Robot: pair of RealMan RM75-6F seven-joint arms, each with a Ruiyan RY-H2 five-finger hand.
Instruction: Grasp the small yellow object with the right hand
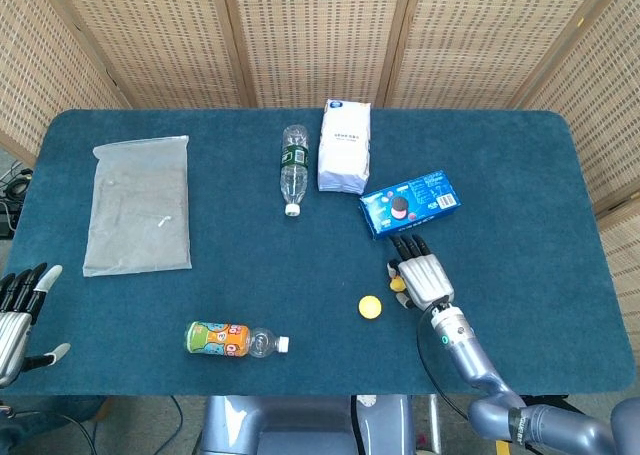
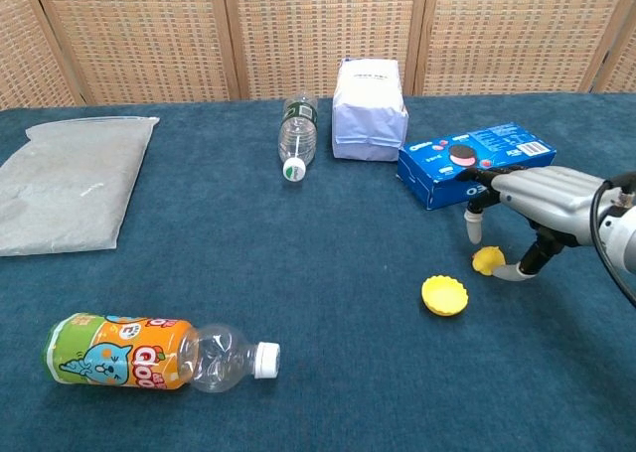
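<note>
The small yellow object (image 2: 487, 261) lies on the blue cloth just right of a round yellow cap (image 2: 444, 295). My right hand (image 2: 542, 199) hovers palm-down over it. The thumb tip touches the object's right side, and a fingertip (image 2: 474, 231) hangs just above its left side; nothing is gripped. From the head view most of the object (image 1: 398, 284) shows between the right hand's thumb and finger, with the cap (image 1: 370, 306) to its left. My left hand (image 1: 14, 313) stays off the table's front left corner, fingers spread and holding nothing.
A blue cookie box (image 2: 475, 162) sits right behind the right hand. A white bag (image 2: 369, 109) and a clear bottle (image 2: 297, 137) lie further back. An orange-labelled bottle (image 2: 149, 354) lies front left and a clear plastic bag (image 2: 70, 179) far left.
</note>
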